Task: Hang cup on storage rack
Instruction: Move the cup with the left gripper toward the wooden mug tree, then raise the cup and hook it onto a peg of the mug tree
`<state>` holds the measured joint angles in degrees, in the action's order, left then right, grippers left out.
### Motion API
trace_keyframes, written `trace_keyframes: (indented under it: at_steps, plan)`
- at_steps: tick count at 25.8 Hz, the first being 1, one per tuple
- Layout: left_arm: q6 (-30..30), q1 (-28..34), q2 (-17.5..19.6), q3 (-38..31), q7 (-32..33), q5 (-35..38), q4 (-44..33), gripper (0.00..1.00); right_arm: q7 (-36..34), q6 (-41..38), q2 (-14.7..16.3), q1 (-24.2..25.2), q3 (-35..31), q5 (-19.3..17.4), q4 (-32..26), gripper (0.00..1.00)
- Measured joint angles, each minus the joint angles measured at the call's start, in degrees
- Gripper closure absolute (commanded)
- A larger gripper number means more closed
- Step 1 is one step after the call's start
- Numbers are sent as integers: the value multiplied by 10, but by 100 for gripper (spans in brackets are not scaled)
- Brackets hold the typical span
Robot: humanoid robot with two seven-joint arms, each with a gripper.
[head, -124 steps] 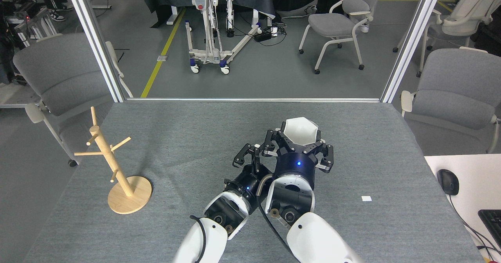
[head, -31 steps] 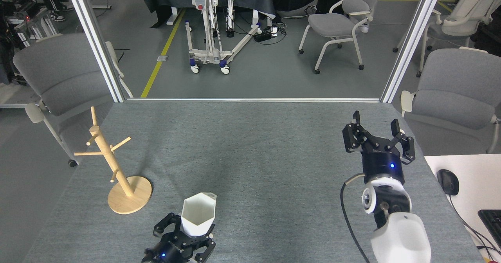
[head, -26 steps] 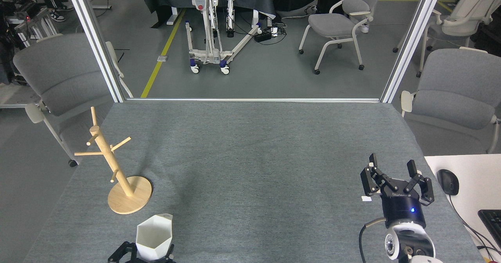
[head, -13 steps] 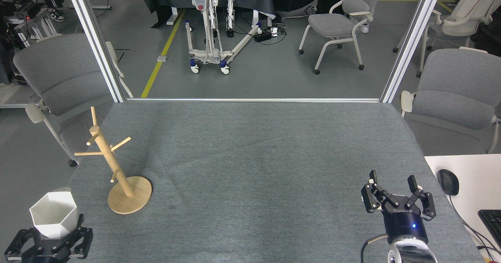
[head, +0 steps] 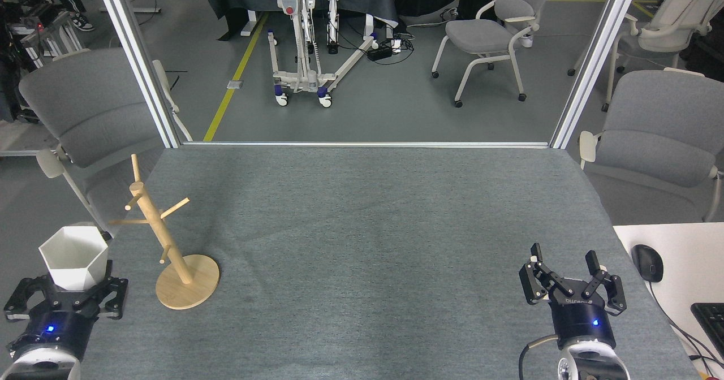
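The storage rack (head: 169,250) stands on the table (head: 362,227) near its left edge. The cup (head: 73,257) sits left of the rack, at the table's left margin, directly above the left gripper (head: 65,289) at the lower left corner. The right gripper (head: 570,281) is at the lower right, over the table's near right area. A computer mouse (head: 647,262) lies right of it on an adjoining desk. Chairs stand beyond the table on both sides.
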<state>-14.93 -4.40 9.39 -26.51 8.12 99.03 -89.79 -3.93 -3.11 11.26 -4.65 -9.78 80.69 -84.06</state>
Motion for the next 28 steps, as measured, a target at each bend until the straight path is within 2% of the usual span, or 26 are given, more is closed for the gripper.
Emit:
trace_keyframes:
  at_steps: [5, 13, 28]
  plan:
    - [0, -19, -4, 0, 7, 35, -1, 100, 1, 3, -4, 0, -1, -1, 1, 1]
    - [2, -36, -7, 2, 8, 84, -5, 100, 0, 2, -27, 0, 0, -2, 2, 1]
    - [-3, -40, -26, 30, 16, 135, 1, 100, -1, 3, -30, -1, -5, -3, 2, 1]
